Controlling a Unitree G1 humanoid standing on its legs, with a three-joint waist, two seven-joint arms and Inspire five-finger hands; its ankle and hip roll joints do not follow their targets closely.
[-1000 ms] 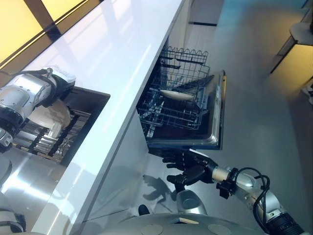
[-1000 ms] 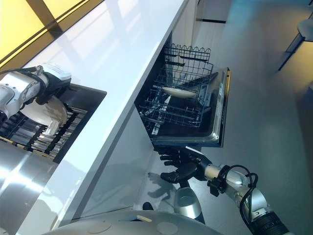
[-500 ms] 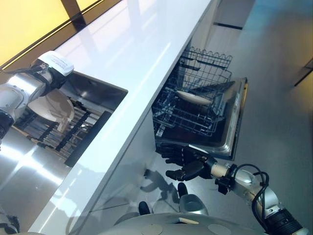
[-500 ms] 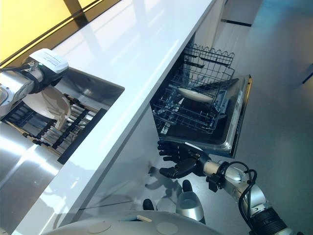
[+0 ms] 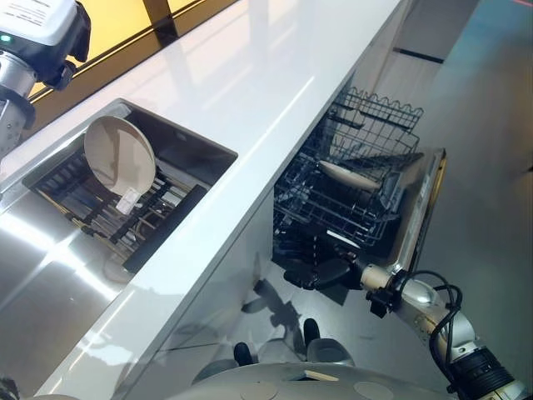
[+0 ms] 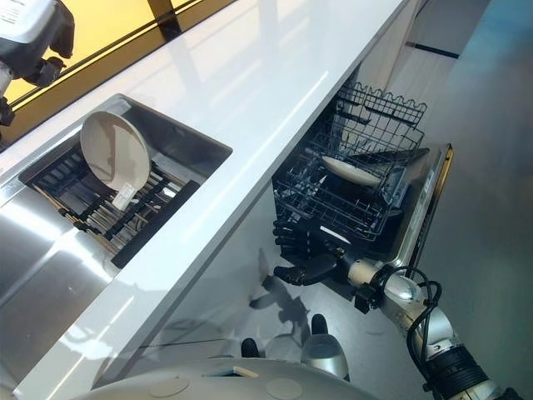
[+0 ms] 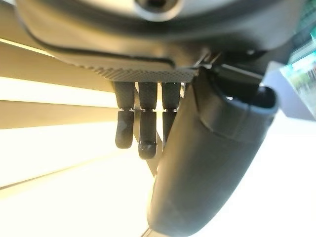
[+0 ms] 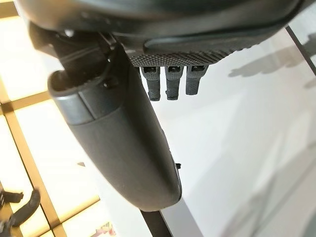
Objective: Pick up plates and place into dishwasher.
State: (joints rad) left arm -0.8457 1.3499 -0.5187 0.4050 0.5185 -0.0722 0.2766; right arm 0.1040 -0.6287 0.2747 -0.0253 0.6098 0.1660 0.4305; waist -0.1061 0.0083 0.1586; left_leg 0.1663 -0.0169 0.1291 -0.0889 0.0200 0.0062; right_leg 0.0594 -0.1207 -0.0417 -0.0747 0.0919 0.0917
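Left hand (image 7: 143,128) hangs empty above the far left, fingers curled in, well clear of the round cream plate (image 5: 119,155) standing upright in the dark slatted sink rack (image 5: 125,221). Right hand (image 6: 306,257), fingers spread and empty, sits just beside the wire dishwasher basket (image 5: 350,196), which holds another pale plate (image 5: 356,176).

Risks: the upright plate may tip if nudged during a grasp; the right hand's fingers could snag the basket wires.
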